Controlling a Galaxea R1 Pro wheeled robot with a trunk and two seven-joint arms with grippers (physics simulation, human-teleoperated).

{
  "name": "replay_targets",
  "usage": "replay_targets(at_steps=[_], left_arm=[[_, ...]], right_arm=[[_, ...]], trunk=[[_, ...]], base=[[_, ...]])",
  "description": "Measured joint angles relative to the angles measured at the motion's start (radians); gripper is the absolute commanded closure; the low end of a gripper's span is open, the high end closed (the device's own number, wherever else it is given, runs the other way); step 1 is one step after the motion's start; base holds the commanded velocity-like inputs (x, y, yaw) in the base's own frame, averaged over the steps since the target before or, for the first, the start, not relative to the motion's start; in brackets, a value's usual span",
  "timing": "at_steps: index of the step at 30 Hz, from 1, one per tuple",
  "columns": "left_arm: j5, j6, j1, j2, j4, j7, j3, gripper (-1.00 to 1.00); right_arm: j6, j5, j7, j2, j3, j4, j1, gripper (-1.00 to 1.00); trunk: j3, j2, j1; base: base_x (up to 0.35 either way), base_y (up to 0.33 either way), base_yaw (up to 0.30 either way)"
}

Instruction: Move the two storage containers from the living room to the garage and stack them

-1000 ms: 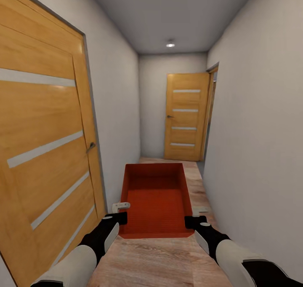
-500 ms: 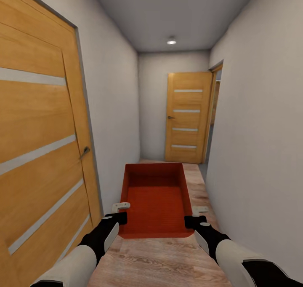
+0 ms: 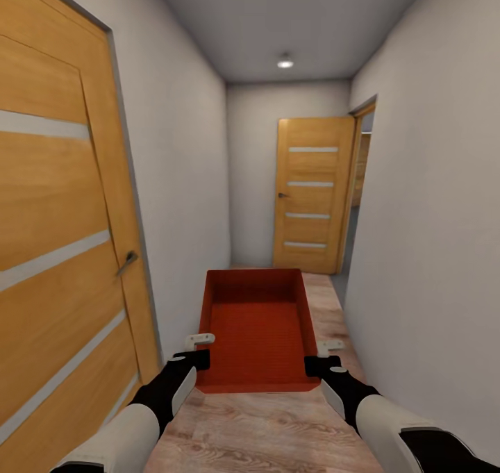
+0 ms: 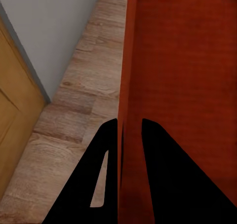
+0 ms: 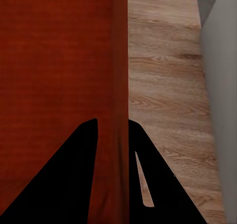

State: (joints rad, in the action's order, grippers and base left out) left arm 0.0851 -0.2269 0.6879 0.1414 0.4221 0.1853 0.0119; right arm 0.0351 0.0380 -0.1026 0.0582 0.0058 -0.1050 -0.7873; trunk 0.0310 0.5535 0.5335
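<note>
Down a narrow hallway with wood-plank floor (image 3: pixel 271 424) underfoot. At far left, a big wooden door (image 3: pixel 55 251) cut off by the frame edge, lever handle (image 3: pixel 127 261) visible on its far side. Next along, the left gripper (image 3: pixel 198 351) clamped over the left wall of the storage container (image 3: pixel 258 327), one finger inside and one outside; from the left wrist camera, left gripper (image 4: pixel 129 130) with dark fingers (image 4: pixel 106 150) straddling that orange-red wall, fingertips hard to separate from shadow. Container held up in mid-corridor between both arms, open top facing up, empty inside, near wall partly hidden behind the grippers. Beyond it, a second wooden door (image 3: pixel 314 195) at the corridor's end, ceiling light (image 3: pixel 285 62) above. Then the right gripper (image 3: pixel 321 358) pinching the container's right wall the same way; right wrist camera confirms, right gripper (image 5: pixel 112 123) astride the wall. Furthest right, a doorway opening (image 3: pixel 361 181), mostly hidden by the grey wall (image 3: pixel 430 216).
</note>
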Motion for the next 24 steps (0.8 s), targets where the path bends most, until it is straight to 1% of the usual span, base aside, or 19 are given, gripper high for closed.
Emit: replay_targets(at_steps=[3, 10, 24], left_arm=[[0.0, 0.0, 0.0, 0.0, 0.0, 0.0, 0.0, 1.0], [0.003, 0.0, 0.0, -0.002, 0.001, -0.001, 0.002, 1.0], [0.005, 0.0, 0.0, -0.001, 0.001, 0.001, 0.002, 1.0]], right_arm=[[0.0, -0.001, 0.0, 0.0, 0.0, 0.0, 0.0, 1.0], [-0.001, 0.002, -0.002, 0.001, -0.002, -0.001, 0.0, 1.0], [-0.003, 0.002, 0.0, 0.001, 0.0, -0.002, 0.0, 1.0]], trunk=[[0.0, 0.0, 0.0], [0.0, 0.0, 0.0], [0.0, 0.0, 0.0]], base=[[0.323, 0.0, -0.069], [0.324, 0.0, -0.21], [0.324, 0.0, -0.013]])
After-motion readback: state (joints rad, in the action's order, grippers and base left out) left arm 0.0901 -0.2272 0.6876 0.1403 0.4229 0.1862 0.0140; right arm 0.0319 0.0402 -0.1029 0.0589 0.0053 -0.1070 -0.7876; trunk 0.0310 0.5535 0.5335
